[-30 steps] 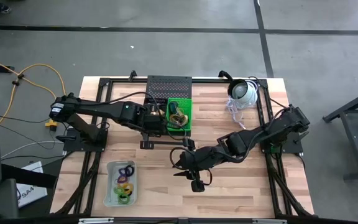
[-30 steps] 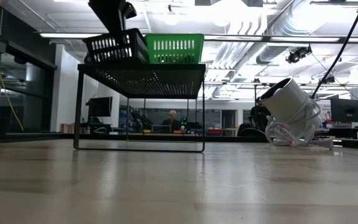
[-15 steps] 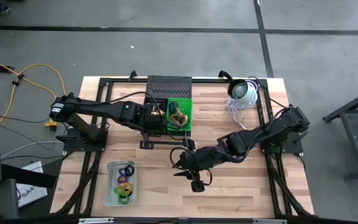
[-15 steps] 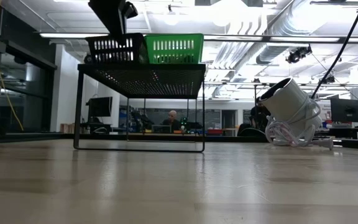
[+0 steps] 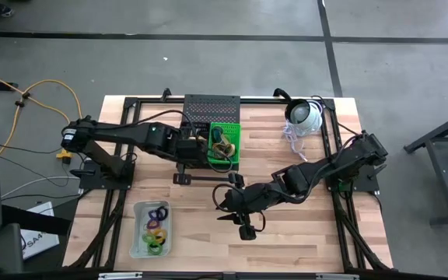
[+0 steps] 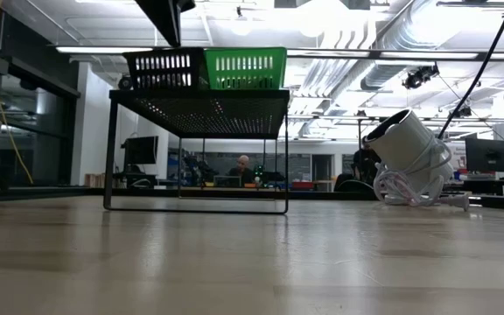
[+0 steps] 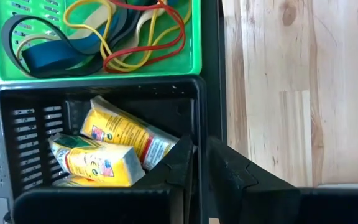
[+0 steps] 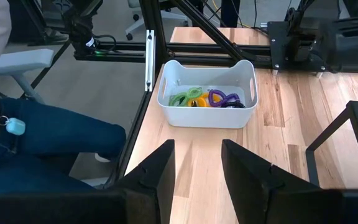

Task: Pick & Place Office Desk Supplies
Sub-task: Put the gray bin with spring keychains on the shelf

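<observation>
On the black perforated stand (image 5: pixel 211 105) sit a green basket (image 7: pixel 194 37) of rubber bands (image 7: pixel 123 31) and a black basket (image 7: pixel 17 149) holding yellow-and-white packets (image 7: pixel 117 146). My left gripper (image 7: pixel 201 158) points down just above the black basket's wall on the side toward the table's near edge. Its fingers stand a narrow gap apart with nothing between them. In the low view its tip (image 6: pixel 175 39) hangs just over that basket's rim (image 6: pixel 160 52). My right gripper (image 8: pixel 197 162) hovers open and empty over mid-table (image 5: pixel 236 211), facing the white bin (image 8: pixel 207 99) of coloured loops.
The white dome device (image 5: pixel 306 117) with its cable lies at the table's far right. The bin of loops (image 5: pixel 152 229) stands near the front left corner. A seated person's legs (image 8: pixel 36 143) show beyond the table's near edge. Bare wood lies between the stand and the near edge.
In the low view the black basket was tipped, its end beside the green basket raised; it has come down level on the stand. My left gripper has gone up a little from the basket. My right arm has kept still.
</observation>
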Robot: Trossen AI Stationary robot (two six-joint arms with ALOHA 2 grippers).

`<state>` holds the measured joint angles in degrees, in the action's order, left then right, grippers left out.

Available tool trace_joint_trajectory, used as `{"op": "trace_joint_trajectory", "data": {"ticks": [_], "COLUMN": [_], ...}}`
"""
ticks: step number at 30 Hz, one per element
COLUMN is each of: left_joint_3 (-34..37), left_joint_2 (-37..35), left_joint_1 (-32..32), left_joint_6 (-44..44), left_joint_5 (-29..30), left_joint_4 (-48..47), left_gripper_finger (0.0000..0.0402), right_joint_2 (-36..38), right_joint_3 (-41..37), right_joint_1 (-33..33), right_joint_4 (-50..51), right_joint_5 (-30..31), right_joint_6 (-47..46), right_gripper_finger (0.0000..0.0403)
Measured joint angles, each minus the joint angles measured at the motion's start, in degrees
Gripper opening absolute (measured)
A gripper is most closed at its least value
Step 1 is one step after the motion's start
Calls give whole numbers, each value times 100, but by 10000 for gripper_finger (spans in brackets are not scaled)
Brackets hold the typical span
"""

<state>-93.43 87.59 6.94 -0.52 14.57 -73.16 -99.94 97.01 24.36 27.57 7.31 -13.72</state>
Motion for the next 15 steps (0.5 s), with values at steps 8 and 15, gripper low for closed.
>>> {"op": "trace_joint_trajectory", "data": {"ticks": [8, 15], "left_joint_3": [-7, -7], "left_joint_2": [-20, -93], "left_joint_1": [0, 0], "left_joint_6": [55, 228], "left_joint_5": [-79, 148], "left_joint_4": [-30, -434], "left_gripper_finger": [40, 40], "right_joint_2": [0, 0], "right_joint_3": [1, 2], "right_joint_1": [2, 2], "right_joint_4": [0, 1], "right_joint_5": [0, 0], "right_joint_6": [0, 0], "right_gripper_finger": [120, 120]}}
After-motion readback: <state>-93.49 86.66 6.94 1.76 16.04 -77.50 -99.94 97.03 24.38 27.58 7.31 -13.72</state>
